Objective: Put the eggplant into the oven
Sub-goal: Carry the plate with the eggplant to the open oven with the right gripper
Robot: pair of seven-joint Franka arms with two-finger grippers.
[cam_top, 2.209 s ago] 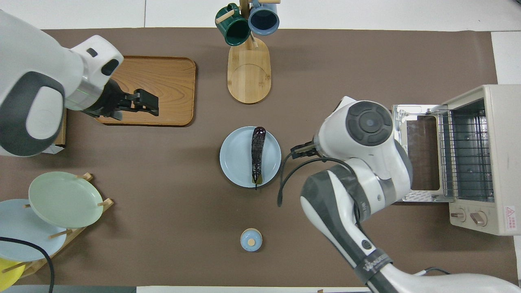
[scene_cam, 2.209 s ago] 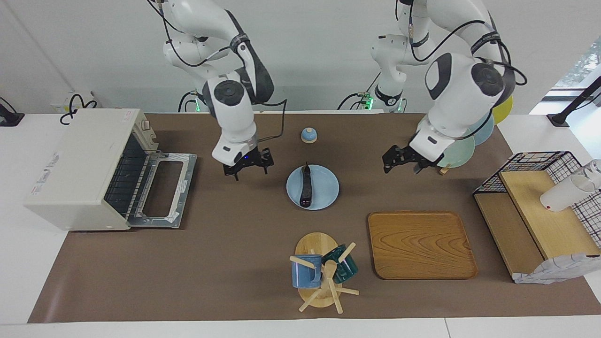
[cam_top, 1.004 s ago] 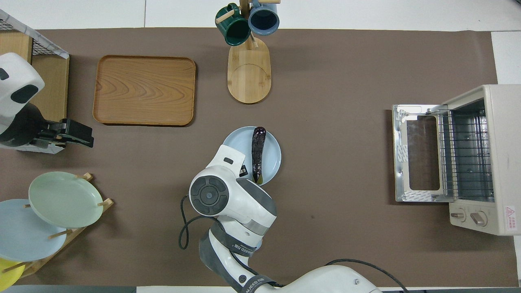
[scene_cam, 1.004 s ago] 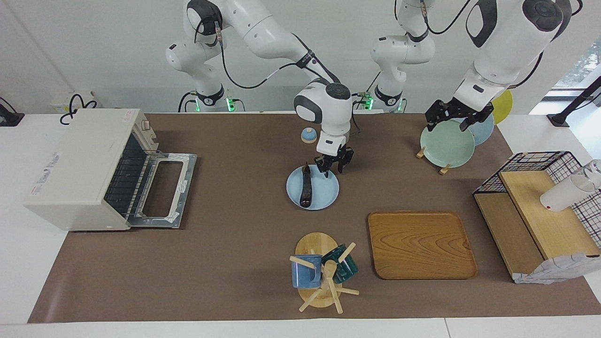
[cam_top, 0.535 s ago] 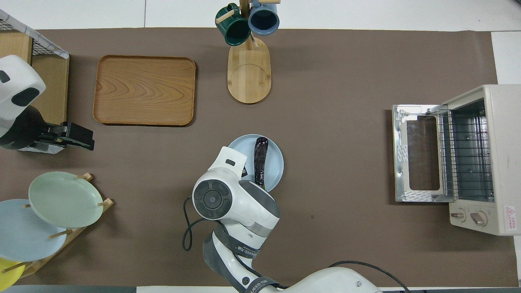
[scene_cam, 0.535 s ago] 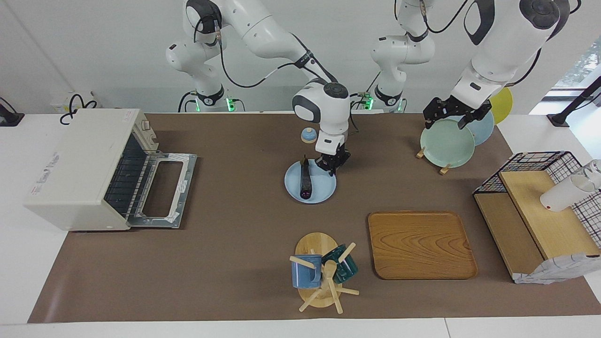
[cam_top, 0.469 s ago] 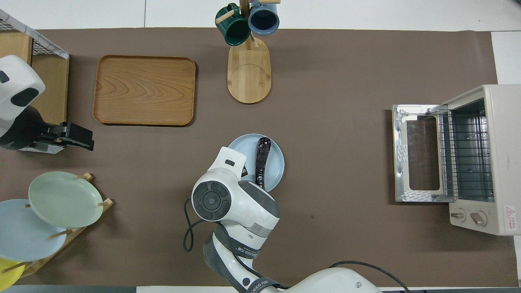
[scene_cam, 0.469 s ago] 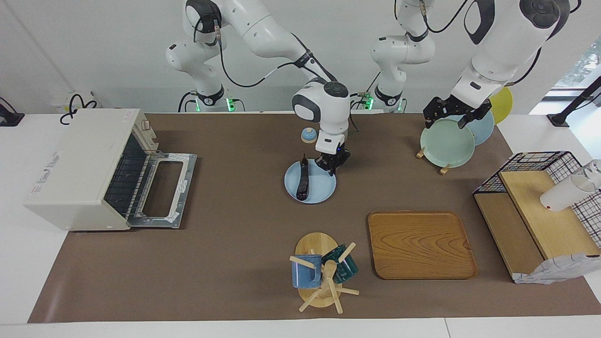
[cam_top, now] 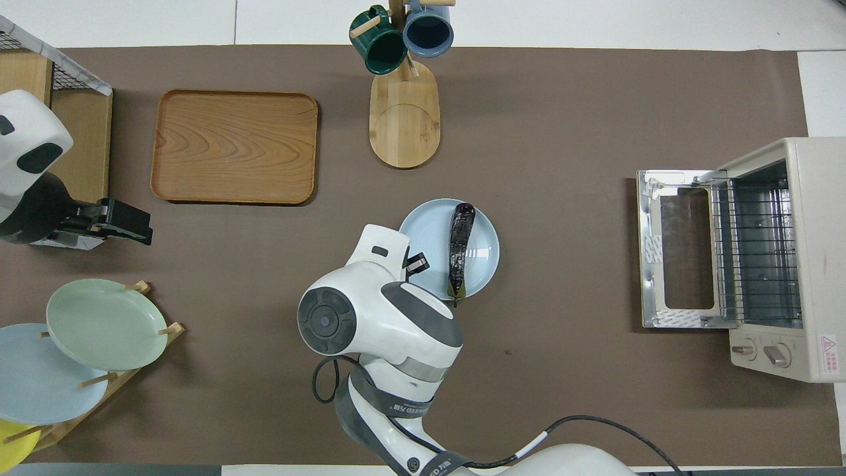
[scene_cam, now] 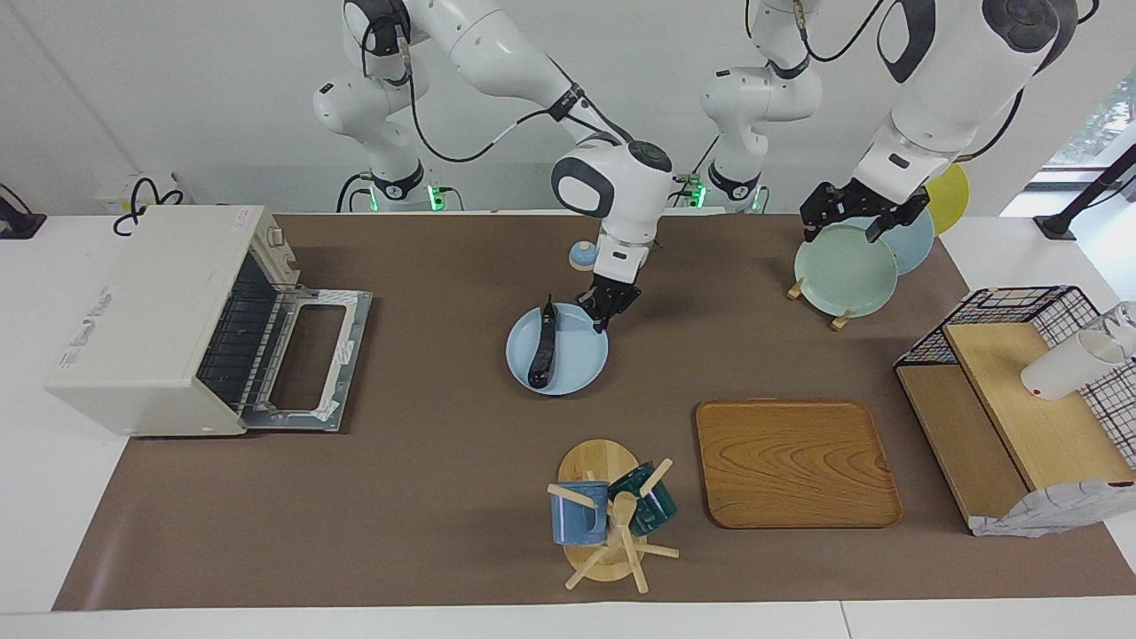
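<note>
Facing view: right gripper (scene_cam: 603, 319) is down at the rim of the light blue plate (scene_cam: 577, 368), on the edge toward the left arm's end and nearer the robots. Its fingertips are pinched together on that rim, so it grips the plate, not the vegetable. The eggplant (scene_cam: 541, 348) lies lengthwise on the plate, stem tip toward the robots, apart from the fingers. The oven (scene_cam: 151, 315) sits at the right arm's end of the table, its door (scene_cam: 306, 359) folded down flat, wire rack visible inside. Left gripper (scene_cam: 848, 213) hangs over the green plate (scene_cam: 843, 271) in the plate rack, jaws spread wide, nothing in them; that arm waits. A small blue lid (scene_cam: 583, 256) sits nearer the robots than the plate.

Overhead view: right arm's wrist covers most of the right gripper (cam_top: 415, 263), which shows only at the plate (cam_top: 479, 248) edge. The eggplant (cam_top: 458, 248) lies on the half of the plate toward the oven (cam_top: 773, 258). Oven door (cam_top: 677, 248) is open toward the plate, well apart from it. Left gripper (cam_top: 125, 223) is over the bare mat between the wooden tray (cam_top: 234, 147) and the green plate (cam_top: 106, 324), fingers apart and empty. Mug stand (cam_top: 403, 112) is farther from the robots than the plate.
</note>
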